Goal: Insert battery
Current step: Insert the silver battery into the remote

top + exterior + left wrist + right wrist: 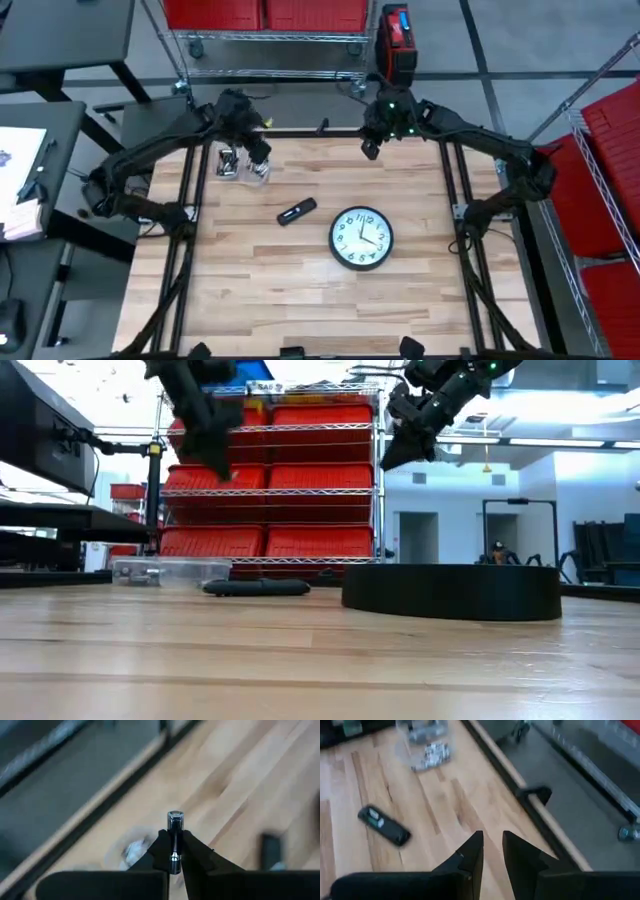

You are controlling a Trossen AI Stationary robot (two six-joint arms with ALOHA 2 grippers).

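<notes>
Battery [174,837] clamped in left gripper [173,851], long axis along fingers, tip outward.

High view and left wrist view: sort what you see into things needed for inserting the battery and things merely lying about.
Needed for the job:
- battery, gripped in the left tool
- clear container of batteries
- black remote, on the table

Lying about:
- wall clock, lying face up
- right tool, open, empty, raised at the far edge
</notes>
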